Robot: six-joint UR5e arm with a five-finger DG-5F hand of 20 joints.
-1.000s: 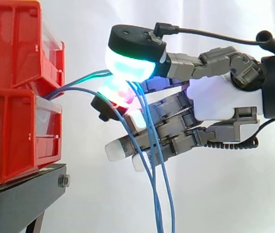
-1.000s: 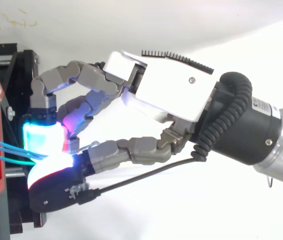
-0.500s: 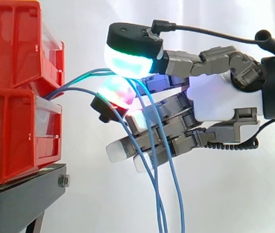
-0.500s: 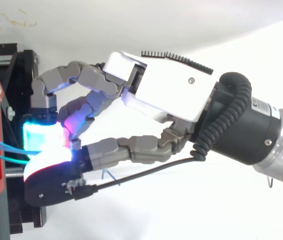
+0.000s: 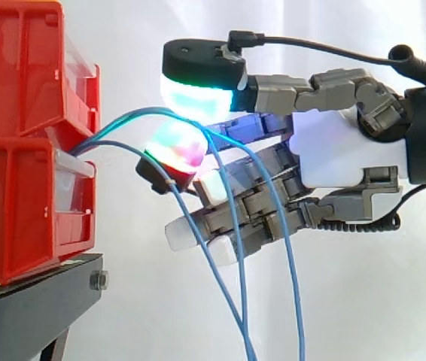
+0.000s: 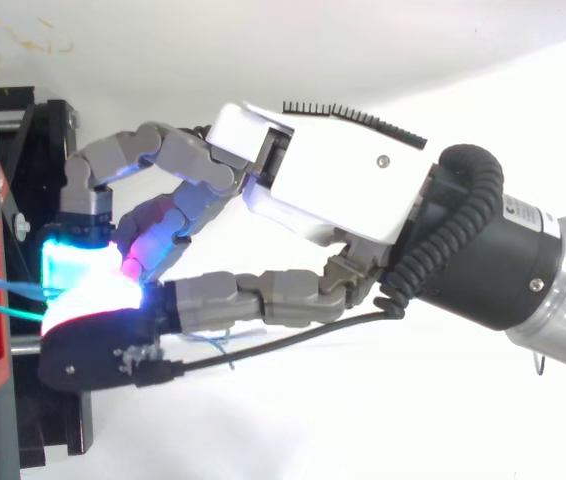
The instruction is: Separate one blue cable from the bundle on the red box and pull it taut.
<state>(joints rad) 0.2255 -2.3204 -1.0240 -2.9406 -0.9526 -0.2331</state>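
Entry: robot hand (image 5: 346, 150), fingers curled about thin blue cables (image 5: 296, 301) trailing from stacked red plastic bins (image 5: 17, 188); hanging strands now fanned wider apart than a second ago, so separation is under way, but none looks taut yet.

Robotics lab: white curtain backdrop (image 5: 363, 301), stacked red bins (image 5: 17, 83), black stand (image 5: 25, 316).
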